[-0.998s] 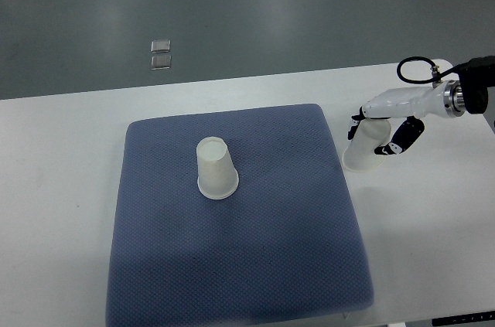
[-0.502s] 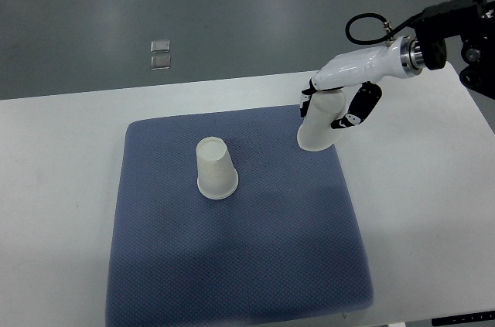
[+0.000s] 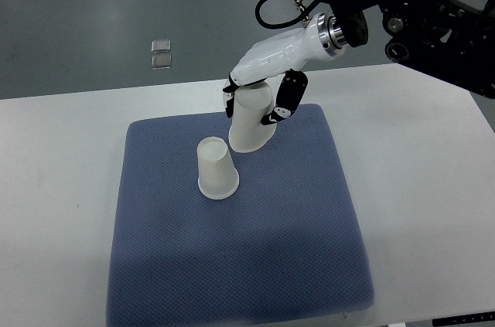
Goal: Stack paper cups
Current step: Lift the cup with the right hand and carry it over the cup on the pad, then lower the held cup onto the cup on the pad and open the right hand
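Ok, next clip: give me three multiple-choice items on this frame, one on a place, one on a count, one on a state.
1. Where does the upside-down white paper cup stand?
A. on the blue-grey padded mat
B. on the bare white table
C. on the floor

2. How many paper cups are in view?
A. one
B. two
C. four

3. What is the right hand doing?
A. resting open on the table
B. pressing on the mat
C. holding a second white paper cup above the mat

Answers: 1 A, the cup's wide rim sits on the mat's fabric. 2 B, one stands on the mat and one is in the hand. 3 C, the fingers wrap the tilted cup just beside the standing one.
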Robot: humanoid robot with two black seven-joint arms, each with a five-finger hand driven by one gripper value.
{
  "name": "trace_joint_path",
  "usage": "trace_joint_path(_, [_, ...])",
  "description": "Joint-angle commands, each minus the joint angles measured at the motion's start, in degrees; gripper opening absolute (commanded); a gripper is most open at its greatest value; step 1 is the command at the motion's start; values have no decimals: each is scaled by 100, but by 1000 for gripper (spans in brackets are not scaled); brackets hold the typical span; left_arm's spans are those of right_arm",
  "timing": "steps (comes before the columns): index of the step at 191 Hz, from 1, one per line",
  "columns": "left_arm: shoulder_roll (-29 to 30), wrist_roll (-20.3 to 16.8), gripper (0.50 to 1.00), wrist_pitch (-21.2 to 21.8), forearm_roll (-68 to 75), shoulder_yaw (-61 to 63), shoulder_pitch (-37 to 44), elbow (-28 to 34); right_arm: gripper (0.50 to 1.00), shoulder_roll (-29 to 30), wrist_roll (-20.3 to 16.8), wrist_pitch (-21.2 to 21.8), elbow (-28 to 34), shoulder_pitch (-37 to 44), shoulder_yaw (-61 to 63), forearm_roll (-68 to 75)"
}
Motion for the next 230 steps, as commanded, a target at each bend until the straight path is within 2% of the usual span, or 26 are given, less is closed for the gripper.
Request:
trace_joint_path(1, [0, 1, 1000, 0, 0, 4, -1, 0, 656, 218, 1, -5, -165, 17, -1, 8])
trace_joint_path(61, [0, 1, 1000, 0, 0, 4, -1, 0, 656, 754, 1, -5, -683, 26, 0, 8])
trace_joint_path(106, [0, 1, 1000, 0, 0, -5, -1, 0, 656, 1096, 1, 4, -771, 35, -9, 8])
trace_joint_path(172, [0, 1, 1000, 0, 0, -5, -1, 0, 658, 1360, 1, -14, -1237, 26, -115, -10])
trace_joint_path(230, [0, 1, 1000, 0, 0, -5, 8, 0, 660, 1422, 1, -31, -1308, -44, -106, -19])
